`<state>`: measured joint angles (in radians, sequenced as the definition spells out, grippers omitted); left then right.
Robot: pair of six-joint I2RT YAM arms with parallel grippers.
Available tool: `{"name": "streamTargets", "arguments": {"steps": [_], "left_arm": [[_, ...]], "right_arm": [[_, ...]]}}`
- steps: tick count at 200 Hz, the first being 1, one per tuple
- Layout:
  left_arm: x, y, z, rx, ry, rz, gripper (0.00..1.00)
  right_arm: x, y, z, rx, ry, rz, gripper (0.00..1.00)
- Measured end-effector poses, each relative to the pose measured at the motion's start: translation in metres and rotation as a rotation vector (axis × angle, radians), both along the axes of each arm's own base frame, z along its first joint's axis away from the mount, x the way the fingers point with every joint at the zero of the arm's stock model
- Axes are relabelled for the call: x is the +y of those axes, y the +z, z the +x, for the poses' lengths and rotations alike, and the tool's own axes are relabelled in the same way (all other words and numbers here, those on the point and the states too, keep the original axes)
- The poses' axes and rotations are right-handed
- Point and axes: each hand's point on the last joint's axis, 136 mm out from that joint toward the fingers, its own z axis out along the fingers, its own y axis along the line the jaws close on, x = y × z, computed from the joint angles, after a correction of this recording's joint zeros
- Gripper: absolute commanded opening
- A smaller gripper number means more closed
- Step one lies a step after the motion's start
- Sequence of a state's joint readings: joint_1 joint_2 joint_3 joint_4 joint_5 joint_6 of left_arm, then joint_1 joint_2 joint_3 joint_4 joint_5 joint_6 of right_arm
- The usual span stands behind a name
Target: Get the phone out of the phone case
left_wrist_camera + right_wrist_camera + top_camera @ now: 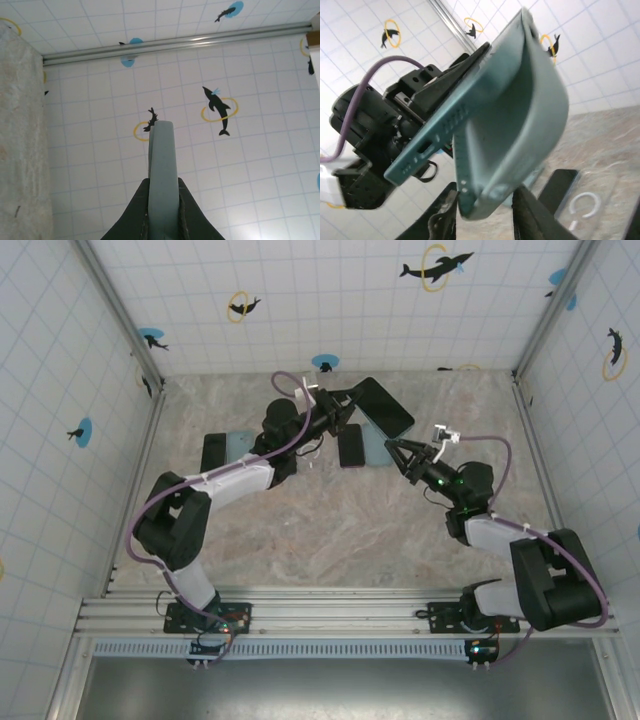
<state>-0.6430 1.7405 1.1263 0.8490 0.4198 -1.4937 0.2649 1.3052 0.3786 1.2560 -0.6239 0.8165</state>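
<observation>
Whether the right fingers [440,220] are pressing anything cannot be told. They are cut off by the lower edge of the right wrist view and are seen parted, with the lower corner of the soft grey-green phone case [535,115] between them. The flat dark phone [447,127] is held raised above the far middle of the marbled beige counter [330,530], clenched between the left fingers [132,215]. In the left wrist view only its thin edge is presented. The case is bowed away from the phone at its lower end and appears still joined at the upper end, though that joint is hard to make out.

One phone and one case are held up. Six more flat things are counted on the counter. A dark slab [350,445] lies beside a pale clear piece [377,445], just near of the held phone. A second dark slab [212,450] lies beside a second pale piece [240,445] at the left, which is partly covered by the left arm [235,480]. A third dark slab and a third pale piece lie on the counter too.
</observation>
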Motion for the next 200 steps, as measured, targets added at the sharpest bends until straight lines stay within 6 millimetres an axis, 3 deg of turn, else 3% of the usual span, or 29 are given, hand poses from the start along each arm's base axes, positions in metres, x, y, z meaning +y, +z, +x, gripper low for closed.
{"name": "streamTargets", "arguments": {"steps": [55, 88, 145, 200], "left_arm": [[0.014, -0.005, 0.001, -0.115, -0.051, 0.122, 0.04], [0.026, -0.003, 0.001, -0.203, -0.104, 0.167, 0.04], [0.033, -0.007, -0.012, -0.382, -0.21, 0.275, 0.05], [0.031, 0.004, -0.033, -0.525, -0.331, 0.279, 0.04]], "right_arm": [[-0.017, -0.015, 0.002, 0.051, -0.018, -0.074, 0.59], [-0.021, -0.025, 0.0, 0.072, 0.006, -0.132, 0.6], [-0.011, -0.023, -0.003, 0.041, 0.101, -0.221, 0.61], [0.017, -0.031, -0.015, 0.026, 0.272, -0.267, 0.57]]}}
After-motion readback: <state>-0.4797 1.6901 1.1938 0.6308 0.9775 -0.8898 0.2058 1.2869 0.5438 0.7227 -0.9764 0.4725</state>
